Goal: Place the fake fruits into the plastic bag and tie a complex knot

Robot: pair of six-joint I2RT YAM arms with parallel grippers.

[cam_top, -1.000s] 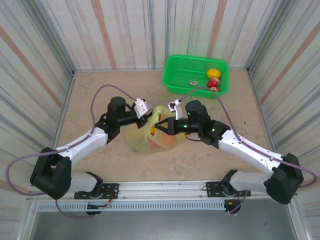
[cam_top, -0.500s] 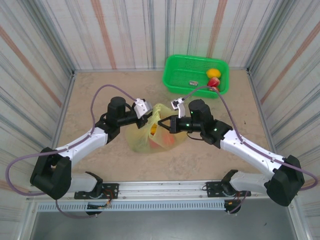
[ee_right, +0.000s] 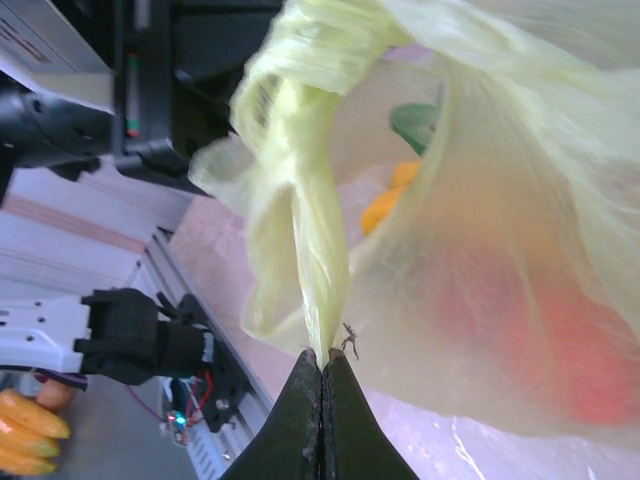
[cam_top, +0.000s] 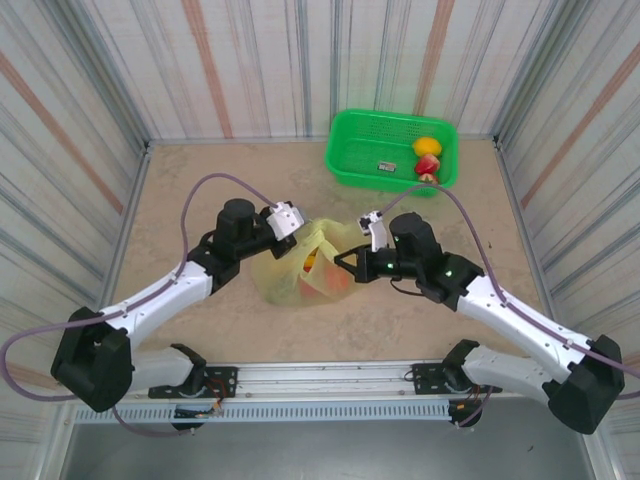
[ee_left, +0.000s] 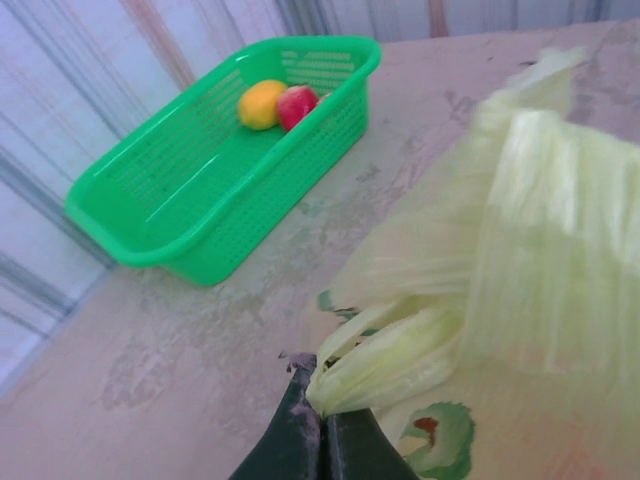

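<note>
plastic bag (cam_top: pixel 280 277), long axis left-right

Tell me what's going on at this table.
Both arms are working the thin pale yellow-green plastic bag in mid-table. The left gripper is shut on one bunched strip of it, the right gripper on another. Orange and red plastic fruits show through the bag. A yellow fruit and a red fruit lie in the green mesh basket.
</note>
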